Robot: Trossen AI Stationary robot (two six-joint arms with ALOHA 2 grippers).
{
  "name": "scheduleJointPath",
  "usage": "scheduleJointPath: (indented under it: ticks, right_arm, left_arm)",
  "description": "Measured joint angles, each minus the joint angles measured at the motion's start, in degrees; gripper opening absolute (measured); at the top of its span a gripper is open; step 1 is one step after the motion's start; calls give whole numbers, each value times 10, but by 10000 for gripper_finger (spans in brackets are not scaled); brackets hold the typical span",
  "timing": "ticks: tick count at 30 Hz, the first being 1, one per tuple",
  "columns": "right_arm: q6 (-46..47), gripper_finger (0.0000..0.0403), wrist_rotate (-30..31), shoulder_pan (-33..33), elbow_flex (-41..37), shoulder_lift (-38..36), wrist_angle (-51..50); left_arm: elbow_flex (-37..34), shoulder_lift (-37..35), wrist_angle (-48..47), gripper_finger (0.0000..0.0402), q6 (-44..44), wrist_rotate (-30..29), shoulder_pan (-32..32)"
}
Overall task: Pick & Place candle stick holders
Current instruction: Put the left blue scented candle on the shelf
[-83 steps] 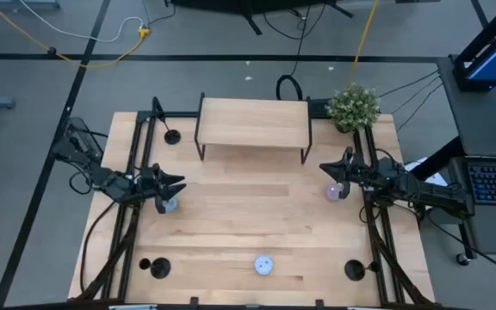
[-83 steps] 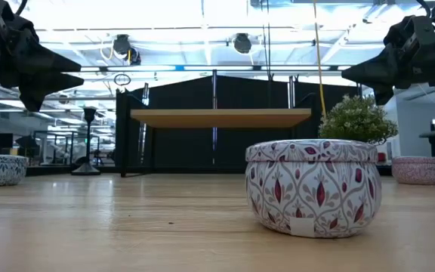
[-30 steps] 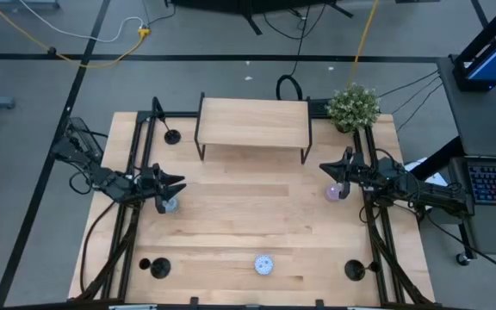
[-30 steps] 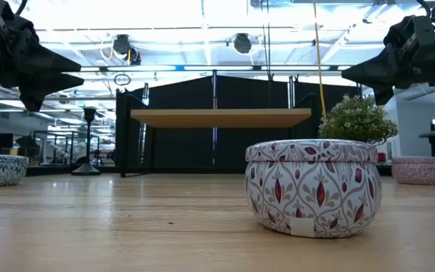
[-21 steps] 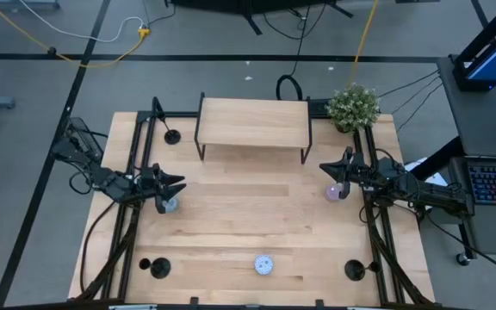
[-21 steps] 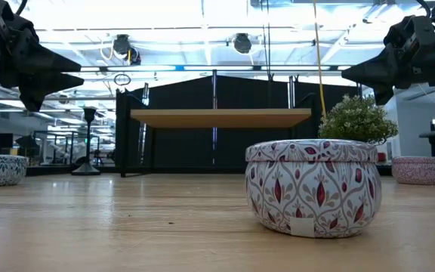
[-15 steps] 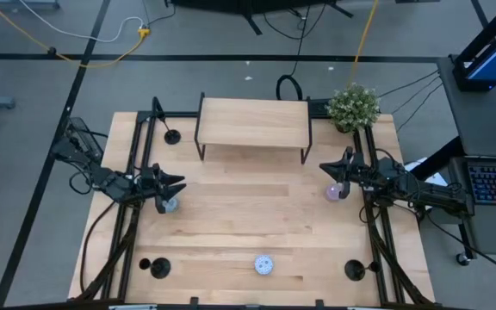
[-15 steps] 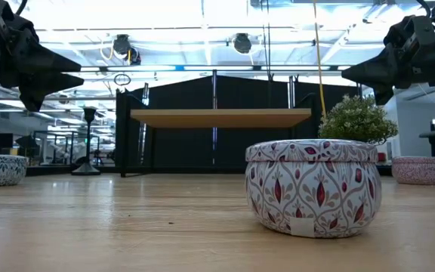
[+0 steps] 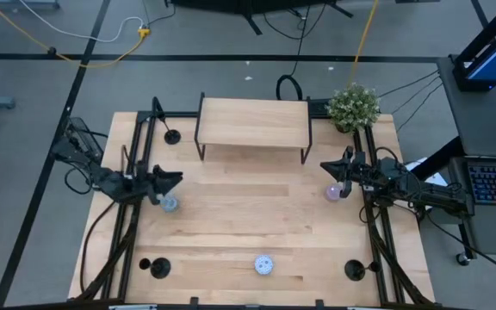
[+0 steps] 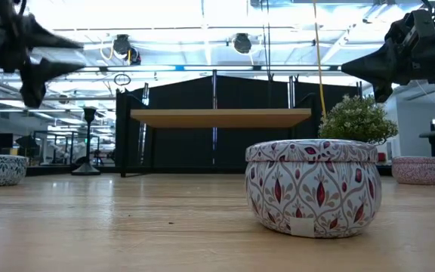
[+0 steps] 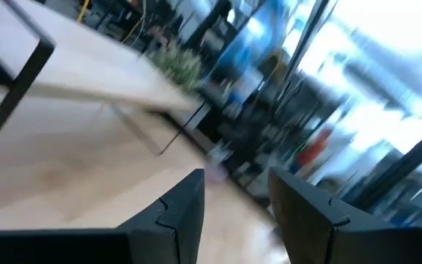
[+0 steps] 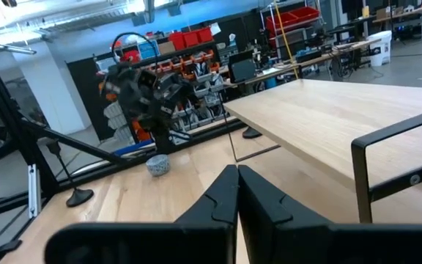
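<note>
Candle stick holders, three small matte black ones with flat disc bases and thin stems, all sit untouched on the bench: one (image 9: pixel 171 136) at the far left by the raised wooden shelf (image 9: pixel 253 121), one (image 9: pixel 159 268) at the near left corner, one (image 9: pixel 354 269) at the near right corner. What changed: our left gripper (image 9: pixel 167 180) has just swung off the small blue-white patterned tin (image 9: pixel 169 203) it hovered over half a second ago; that tin now lies bare just near-side of the jaws, and the left wrist view is motion-blurred. Jaws there stand a little apart, holding nothing. We judge the left arm is starting its reach, likeliest for the far-left holder, straight off to the far side of those jaws. Right gripper (image 9: pixel 337 170) has not moved, hanging over the pinkish round tin (image 9: pixel 333 192); its jaws are pressed together, empty. No holder picked yet, so the task is at its very start.
</note>
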Motion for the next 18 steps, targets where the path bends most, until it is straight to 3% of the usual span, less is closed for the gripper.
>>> scheduleJointPath:
  ticks: [4, 8, 13, 18]
  right_arm:
    - [0, 0, 0, 0, 0, 0, 0]
    - [0, 0, 1, 0, 0, 0, 0]
    - [0, 0, 1, 0, 0, 0, 0]
    - [0, 0, 0, 0, 0, 0, 0]
  left_arm:
    - [3, 0, 82, 157, -21, 0, 4]
    - [53, 28, 25, 157, -30, -19, 4]
    - [194, 115, -185, 156, -111, -54, 4]
    - [352, 244, -481, 156, -319, -38, 16]
